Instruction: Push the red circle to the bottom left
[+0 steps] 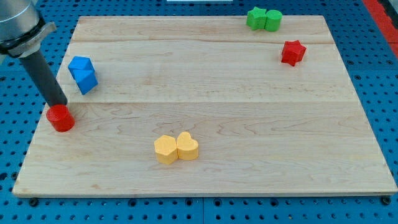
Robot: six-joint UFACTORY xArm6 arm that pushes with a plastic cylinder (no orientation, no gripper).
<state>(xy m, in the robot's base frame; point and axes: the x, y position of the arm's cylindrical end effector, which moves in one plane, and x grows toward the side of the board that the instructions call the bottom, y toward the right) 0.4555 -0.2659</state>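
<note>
**Eight Blocks on a Pale Wooden Desk**

The desk (205,93) is a light wooden board of long planks, lying on a blue perforated surface (12,137). Near the view's left edge sits the red circle (60,118), with my tip (61,104) touching its upper side. Just above it, toward the view's top, lie two blue blocks (83,73) pressed together. Toward the view's bottom, around the middle, a yellow hexagon-like block (165,150) touches a yellow heart (187,146). At the view's top right, two green blocks (263,18) sit side by side, touching. Below them, nearer the right edge, stands a red star (293,52), alone.
</note>
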